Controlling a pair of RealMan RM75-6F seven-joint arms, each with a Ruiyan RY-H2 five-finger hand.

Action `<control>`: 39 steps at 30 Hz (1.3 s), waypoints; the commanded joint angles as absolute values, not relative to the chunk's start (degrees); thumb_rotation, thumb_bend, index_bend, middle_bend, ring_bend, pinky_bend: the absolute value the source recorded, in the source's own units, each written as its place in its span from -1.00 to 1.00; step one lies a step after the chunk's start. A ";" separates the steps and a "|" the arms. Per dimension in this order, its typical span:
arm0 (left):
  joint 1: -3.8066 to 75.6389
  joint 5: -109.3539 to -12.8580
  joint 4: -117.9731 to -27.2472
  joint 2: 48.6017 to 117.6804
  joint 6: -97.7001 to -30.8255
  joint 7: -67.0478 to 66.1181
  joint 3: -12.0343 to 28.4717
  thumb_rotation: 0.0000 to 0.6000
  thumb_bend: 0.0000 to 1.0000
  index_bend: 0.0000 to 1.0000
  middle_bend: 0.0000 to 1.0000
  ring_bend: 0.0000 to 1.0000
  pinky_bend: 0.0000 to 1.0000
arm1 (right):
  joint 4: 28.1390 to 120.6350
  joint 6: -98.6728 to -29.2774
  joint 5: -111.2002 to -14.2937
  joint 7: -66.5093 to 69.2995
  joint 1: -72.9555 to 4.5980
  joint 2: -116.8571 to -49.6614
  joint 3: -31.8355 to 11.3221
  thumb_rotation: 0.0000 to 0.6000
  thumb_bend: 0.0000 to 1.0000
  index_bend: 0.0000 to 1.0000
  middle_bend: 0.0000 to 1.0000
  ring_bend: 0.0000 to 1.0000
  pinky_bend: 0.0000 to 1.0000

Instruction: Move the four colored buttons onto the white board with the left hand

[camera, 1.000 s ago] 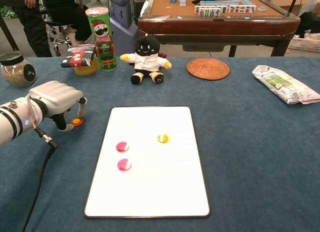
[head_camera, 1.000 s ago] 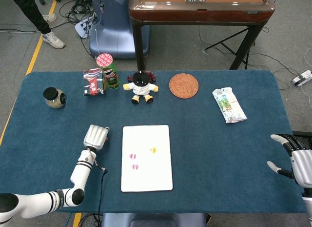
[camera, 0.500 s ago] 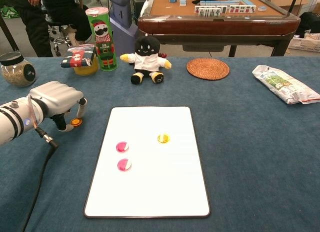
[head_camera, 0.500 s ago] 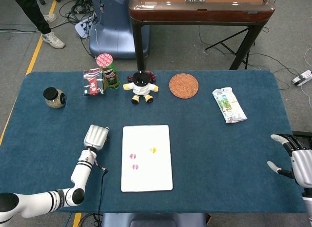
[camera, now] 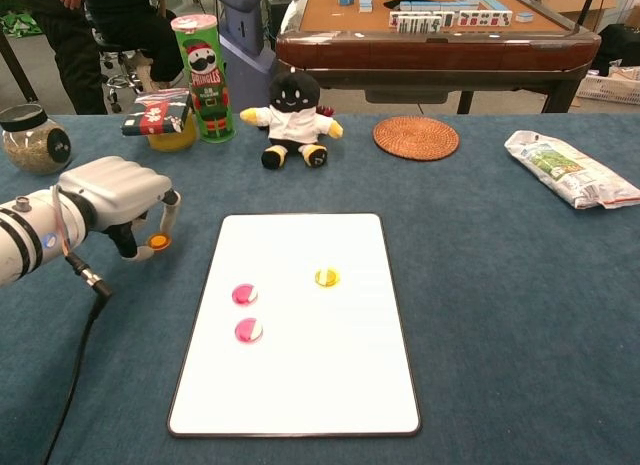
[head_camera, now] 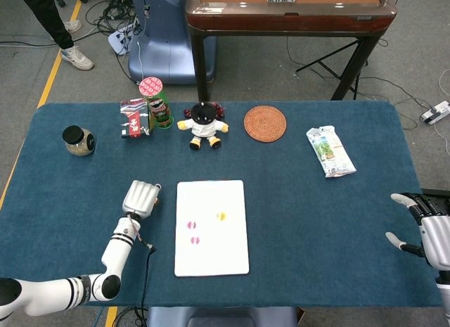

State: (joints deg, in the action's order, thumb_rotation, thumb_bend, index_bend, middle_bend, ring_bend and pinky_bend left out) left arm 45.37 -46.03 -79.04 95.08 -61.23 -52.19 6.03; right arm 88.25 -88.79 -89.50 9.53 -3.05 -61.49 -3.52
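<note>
Covering nearly the whole scene was the blue table (head_camera: pixel 295 221), and on its near middle lay the white board (camera: pixel 300 385), flat and lengthwise. Along the far edge stood a Pringles can (camera: pixel 201 75), a dark snack packet (camera: pixel 157 113) resting on a yellow thing beside it, a plush doll (camera: pixel 293 110), a round woven coaster (camera: pixel 416 137) and, off to the left, a glass jar (camera: pixel 32 140) with a black lid. A crinkled food bag (camera: pixel 568 169) lay towards the right end.

At the left of the board hung the left hand (camera: pixel 112 200), knuckles up, with its fingers (camera: pixel 165 217) curled downward and pinching the orange button (camera: pixel 156 242) against the thumb, just above the cloth and short of the board's edge. At the right edge of the table sat the right hand (head_camera: pixel 424 225), fingers spread apart and holding nothing.

Three buttons lay on the board: a yellow button (camera: pixel 326 277) near its centre, and two pink buttons, the upper pink button (camera: pixel 244 294) and the lower pink button (camera: pixel 248 330), close together towards its left side.
</note>
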 commanded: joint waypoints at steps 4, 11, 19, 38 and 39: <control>45.41 -48.06 -86.19 92.21 -63.19 -52.59 6.04 1.00 -0.36 0.16 1.00 1.00 1.00 | 88.23 -88.73 -89.38 9.53 -3.08 -61.52 -3.58 1.00 -1.00 -0.49 -0.47 -0.60 -0.30; 46.28 -50.88 -96.22 90.38 -65.82 -56.01 5.15 1.00 -0.36 0.16 1.00 1.00 1.00 | 88.30 -88.72 -89.44 9.53 -3.08 -61.49 -3.54 1.00 -1.00 -0.49 -0.47 -0.60 -0.30; 48.33 -51.12 -103.66 92.09 -67.49 -61.15 4.51 1.00 -0.36 0.16 1.00 1.00 1.00 | 88.07 -89.06 -89.15 10.33 -2.90 -61.30 -3.74 1.00 -1.00 -0.49 -0.47 -0.60 -0.30; 53.26 -47.10 -103.26 100.01 -69.39 -67.61 5.77 1.00 -0.36 0.16 1.00 1.00 1.00 | 87.63 -89.91 -88.72 12.15 -2.36 -60.81 -4.10 1.00 -1.00 -0.49 -0.47 -0.60 -0.30; 53.44 -46.92 -103.01 100.26 -69.33 -67.52 5.87 1.00 -0.36 0.16 1.00 1.00 1.00 | 87.61 -89.99 -88.78 12.33 -2.33 -60.75 -4.11 1.00 -1.00 -0.49 -0.47 -0.60 -0.30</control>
State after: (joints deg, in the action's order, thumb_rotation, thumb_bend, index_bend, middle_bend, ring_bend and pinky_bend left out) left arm 53.30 -47.05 -103.16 100.11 -69.31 -67.52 5.79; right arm 87.61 -89.95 -88.76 12.26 -2.35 -60.79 -4.10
